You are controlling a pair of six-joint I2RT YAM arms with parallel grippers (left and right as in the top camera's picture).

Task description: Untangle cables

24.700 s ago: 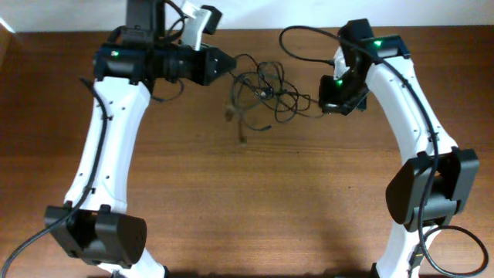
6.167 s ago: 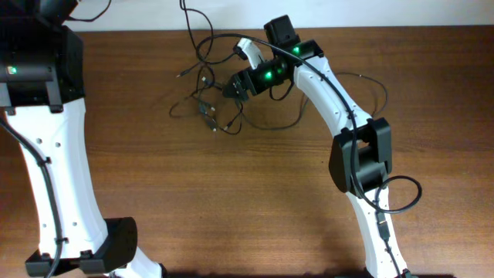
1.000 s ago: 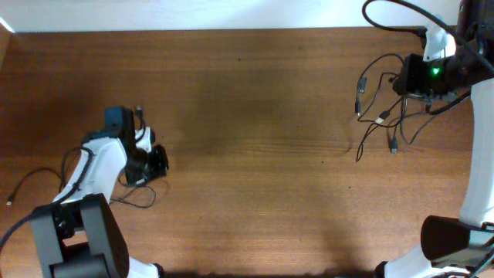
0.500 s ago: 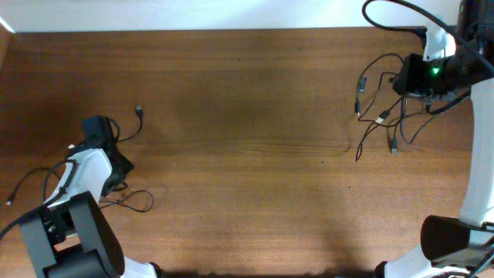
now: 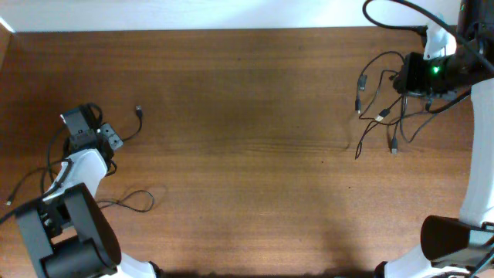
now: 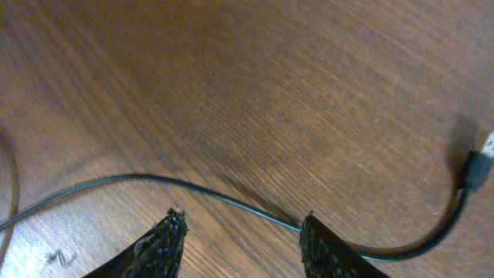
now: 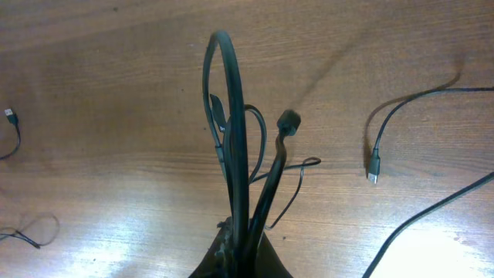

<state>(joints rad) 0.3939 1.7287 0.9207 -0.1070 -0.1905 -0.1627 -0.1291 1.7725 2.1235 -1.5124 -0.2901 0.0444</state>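
I am watching two grippers over the table [image 5: 247,116]. The left gripper [image 6: 243,232] is standing with its two fingers apart, gripping nothing. One loose cable [image 6: 231,202] is lying on the wood at the table's left side, running between them. The right gripper [image 7: 239,243] is clamping tight on one bunch of cables [image 7: 235,139] near the far right corner, with at least three plug ends [image 5: 384,116] trailing from it.

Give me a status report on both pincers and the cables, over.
Left pincer open above one loose cable lying on the table. Right pincer shut on a bunch of cables. No obstruction seen.
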